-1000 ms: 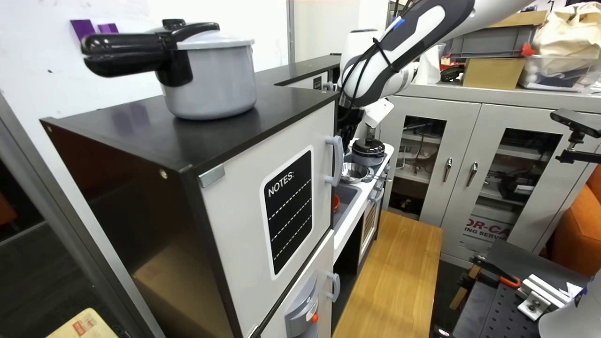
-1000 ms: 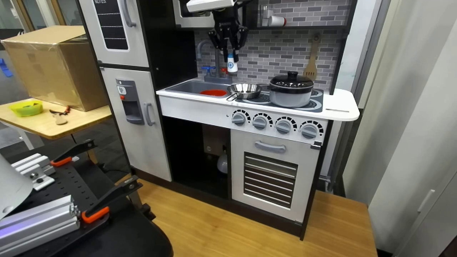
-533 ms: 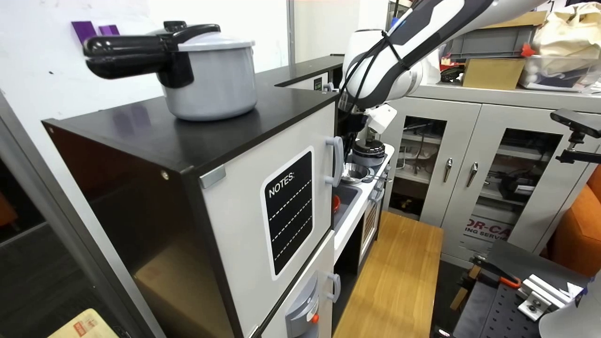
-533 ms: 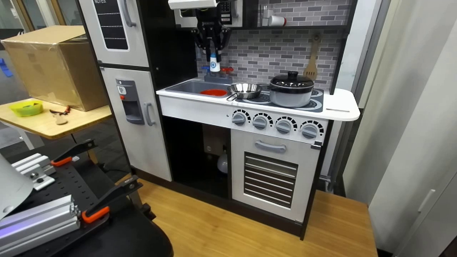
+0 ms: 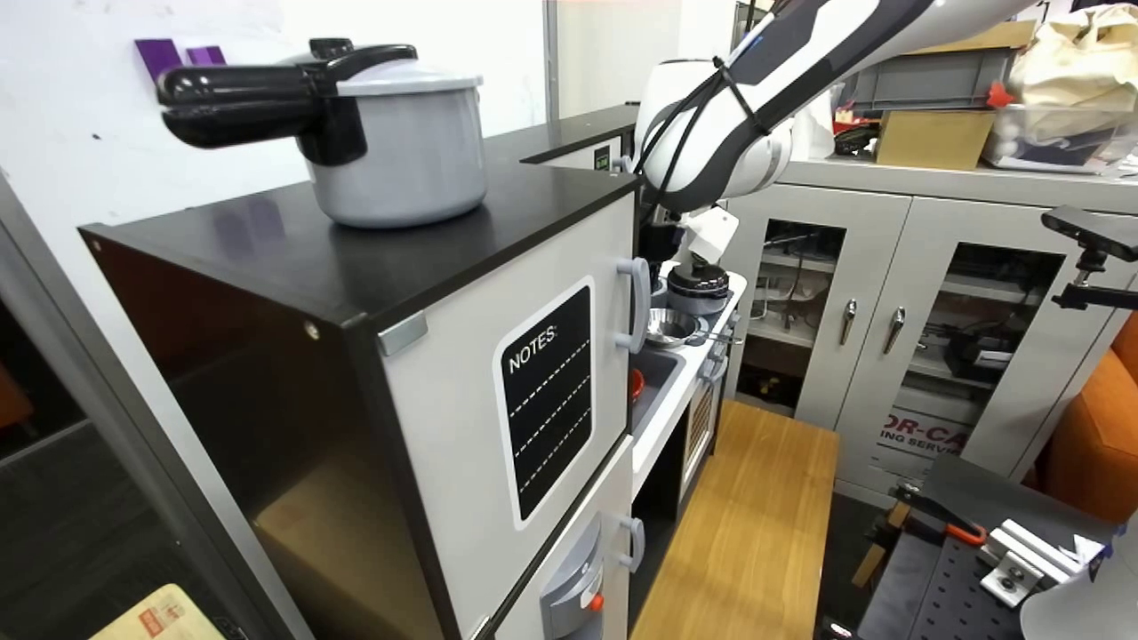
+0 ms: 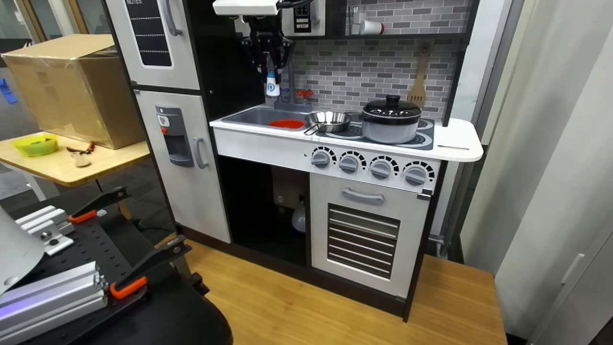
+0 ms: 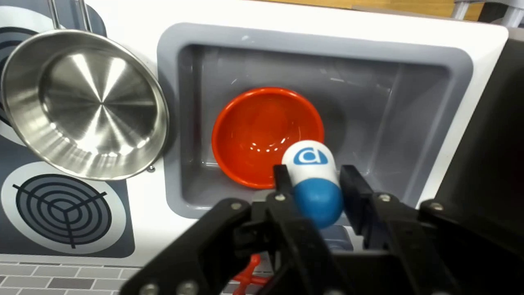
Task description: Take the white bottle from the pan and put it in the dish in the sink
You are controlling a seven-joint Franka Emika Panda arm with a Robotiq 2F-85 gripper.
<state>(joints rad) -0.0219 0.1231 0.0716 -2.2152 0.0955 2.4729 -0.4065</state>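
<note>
The arm (image 5: 800,62) is slanted down from the upper right in an exterior view and is sharply bent at a joint above the wrist, the lower part being partly hidden by the fridge (image 5: 444,400). In an exterior view the gripper (image 6: 271,79) is pointed straight down above the sink (image 6: 254,115). Its fingers are drawn in on both sides of the white bottle (image 6: 272,89), which is held near their tips, almost upright, blue cap upward, in the air. In the wrist view part of the red bowl (image 7: 264,127), set in the sink, is covered by the bottle. The pan (image 7: 102,102) is placed beside the sink, partly over the stove (image 7: 63,213).
</note>
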